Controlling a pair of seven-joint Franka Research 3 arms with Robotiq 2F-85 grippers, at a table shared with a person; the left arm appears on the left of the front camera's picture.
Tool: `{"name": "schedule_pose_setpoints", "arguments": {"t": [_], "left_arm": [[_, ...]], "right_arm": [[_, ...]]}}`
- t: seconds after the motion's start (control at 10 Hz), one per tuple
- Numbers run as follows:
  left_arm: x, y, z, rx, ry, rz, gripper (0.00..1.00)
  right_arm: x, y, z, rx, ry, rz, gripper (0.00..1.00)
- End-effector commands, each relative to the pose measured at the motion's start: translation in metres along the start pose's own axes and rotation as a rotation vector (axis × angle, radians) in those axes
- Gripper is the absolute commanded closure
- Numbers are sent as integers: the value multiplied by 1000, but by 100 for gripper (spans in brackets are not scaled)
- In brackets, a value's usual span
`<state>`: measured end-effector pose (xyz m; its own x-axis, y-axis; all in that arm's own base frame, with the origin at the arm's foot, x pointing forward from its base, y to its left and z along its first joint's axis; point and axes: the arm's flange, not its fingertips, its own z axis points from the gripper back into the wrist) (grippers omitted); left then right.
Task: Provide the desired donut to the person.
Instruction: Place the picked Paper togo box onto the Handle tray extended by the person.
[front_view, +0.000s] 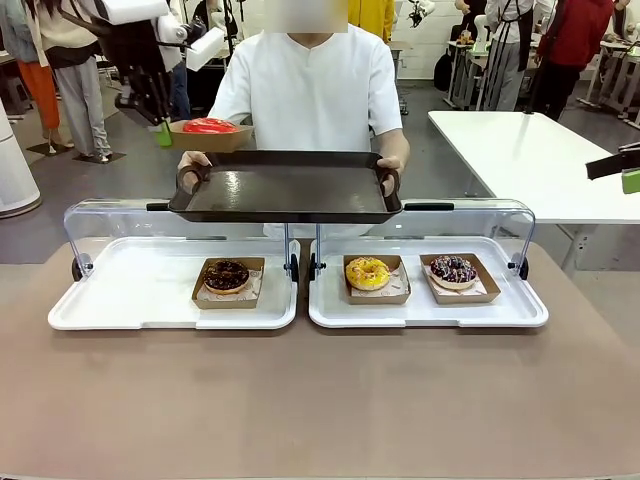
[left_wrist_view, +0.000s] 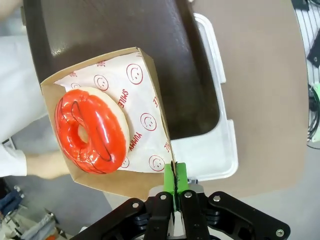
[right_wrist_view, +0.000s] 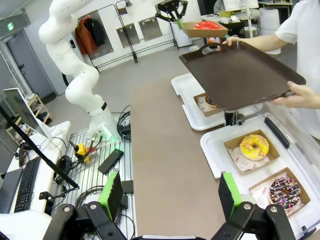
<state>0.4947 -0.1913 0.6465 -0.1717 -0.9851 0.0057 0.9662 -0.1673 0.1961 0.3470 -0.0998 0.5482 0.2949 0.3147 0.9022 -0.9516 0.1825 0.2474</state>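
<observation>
Left gripper (left_wrist_view: 175, 172) pinched shut on one edge of paper boat (left_wrist_view: 120, 180) carrying red donut (left_wrist_view: 91, 130), up over the corner of the person's (front_view: 310, 80) dark tray (front_view: 290, 190) | right gripper (right_wrist_view: 170, 192) wide open, empty | risk: one-edge pinch, boat could sag and dump the donut

A robotics lab, dressed up as a shop front. A white robot arm (right_wrist_view: 80, 85) stands on a base beside the counter (front_view: 300, 400), with loose cables (right_wrist_view: 124, 117) trailing over a metal grating (right_wrist_view: 107, 175) and a keyboard (right_wrist_view: 26, 184) on a desk next to it. The counter carries white display trays (front_view: 120, 300) under hinged clear covers (front_view: 110, 222), bakery-style. Beyond lie a bare grey floor (front_view: 130, 185), plain white tables (front_view: 520, 150), a coat rack (right_wrist_view: 89, 36) hung with jackets, and bystanders (front_view: 75, 60) standing about.
</observation>
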Motion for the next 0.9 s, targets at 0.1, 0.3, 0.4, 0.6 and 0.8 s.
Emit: {"name": "schedule_pose_setpoints", "arguments": {"t": [0.1, 0.3, 0.4, 0.6, 0.8], "left_arm": [[-13, 21, -12, 8, -68, 20, 99], [-15, 31, -34, -21, -89, 15, 99], [-15, 32, -41, -36, -97, 12, 99], [-16, 39, -51, -72, -104, -3, 99], [-12, 39, -59, -87, -102, -9, 99]], "right_arm": [[1, 0, 0, 7, -14, 8, 0], [1, 0, 0, 7, -14, 8, 0], [1, 0, 0, 7, -14, 8, 0], [1, 0, 0, 7, -14, 8, 0], [1, 0, 0, 7, -14, 8, 0]]}}
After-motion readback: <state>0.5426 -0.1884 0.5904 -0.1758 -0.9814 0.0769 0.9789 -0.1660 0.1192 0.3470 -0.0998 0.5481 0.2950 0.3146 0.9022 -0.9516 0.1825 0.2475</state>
